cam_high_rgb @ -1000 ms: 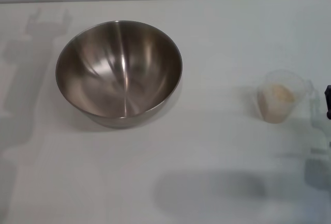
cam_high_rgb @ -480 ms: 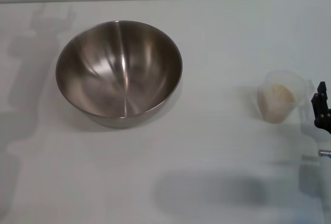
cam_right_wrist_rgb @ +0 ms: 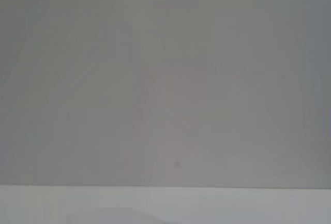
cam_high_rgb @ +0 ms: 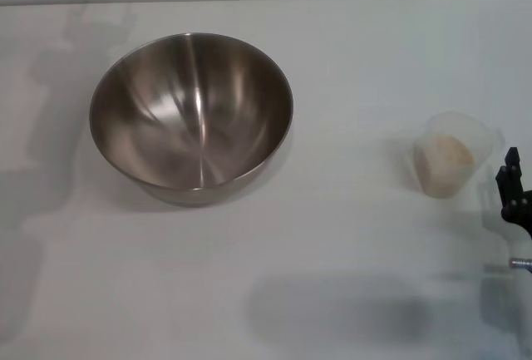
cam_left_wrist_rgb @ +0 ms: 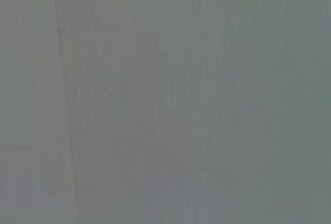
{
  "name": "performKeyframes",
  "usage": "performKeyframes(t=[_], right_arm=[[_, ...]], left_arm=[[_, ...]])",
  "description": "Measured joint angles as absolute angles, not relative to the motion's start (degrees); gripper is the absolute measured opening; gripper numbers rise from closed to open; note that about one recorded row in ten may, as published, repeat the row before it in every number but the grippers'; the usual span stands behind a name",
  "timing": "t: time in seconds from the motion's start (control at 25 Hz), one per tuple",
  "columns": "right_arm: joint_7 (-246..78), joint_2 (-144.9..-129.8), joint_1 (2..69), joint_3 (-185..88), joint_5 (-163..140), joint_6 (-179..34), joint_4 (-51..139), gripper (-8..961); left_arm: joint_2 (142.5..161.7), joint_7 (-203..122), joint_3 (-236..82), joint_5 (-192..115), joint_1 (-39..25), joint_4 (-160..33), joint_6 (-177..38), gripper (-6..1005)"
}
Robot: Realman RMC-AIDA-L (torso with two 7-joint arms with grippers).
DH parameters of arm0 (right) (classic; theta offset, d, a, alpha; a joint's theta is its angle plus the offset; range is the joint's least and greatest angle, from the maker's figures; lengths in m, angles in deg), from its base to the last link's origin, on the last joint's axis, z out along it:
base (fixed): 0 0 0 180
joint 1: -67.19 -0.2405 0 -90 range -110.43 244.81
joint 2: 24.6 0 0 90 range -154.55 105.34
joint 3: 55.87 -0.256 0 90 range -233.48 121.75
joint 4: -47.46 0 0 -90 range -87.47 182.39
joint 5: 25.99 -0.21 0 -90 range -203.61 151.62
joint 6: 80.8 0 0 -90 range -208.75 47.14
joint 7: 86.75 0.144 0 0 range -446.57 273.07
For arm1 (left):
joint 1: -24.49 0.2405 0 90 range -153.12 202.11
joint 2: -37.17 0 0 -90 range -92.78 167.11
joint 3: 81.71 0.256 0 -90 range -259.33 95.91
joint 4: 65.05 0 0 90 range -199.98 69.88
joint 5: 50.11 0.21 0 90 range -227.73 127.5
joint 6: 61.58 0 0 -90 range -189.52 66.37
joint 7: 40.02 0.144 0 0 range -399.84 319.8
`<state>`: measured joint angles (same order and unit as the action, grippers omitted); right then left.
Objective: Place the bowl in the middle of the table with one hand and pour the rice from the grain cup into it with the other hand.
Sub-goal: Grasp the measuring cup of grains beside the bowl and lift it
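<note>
Flanking unlabelled grain cup (cam_high_rgb: 451, 163): right hand (cam_high_rgb: 514, 194)

A plain pale grey surface fills nearly all of the right wrist view; a brighter white table (cam_right_wrist_rgb: 207, 206) strip borders one edge.

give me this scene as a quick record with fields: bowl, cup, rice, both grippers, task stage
bowl: upright on the table, left of centre, empty
grain cup: upright on the right side, apart from the bowl
rice: all in the cup
right gripper: at the right edge, beside the cup, not touching it
left gripper: not in view
task stage: bowl not yet centred, nothing poured
</note>
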<state>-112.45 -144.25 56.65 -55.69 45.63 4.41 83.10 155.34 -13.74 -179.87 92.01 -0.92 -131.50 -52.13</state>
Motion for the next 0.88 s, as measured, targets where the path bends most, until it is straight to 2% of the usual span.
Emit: performKeyframes(t=[0.88], right_arm=[[-111.2, -143.78, 56.7, -52.9, 45.6, 4.2, 81.7, 640]], left_arm=[[155.64, -14.4, -179.4, 91.5, 0.6, -132.8, -52.0, 767]])
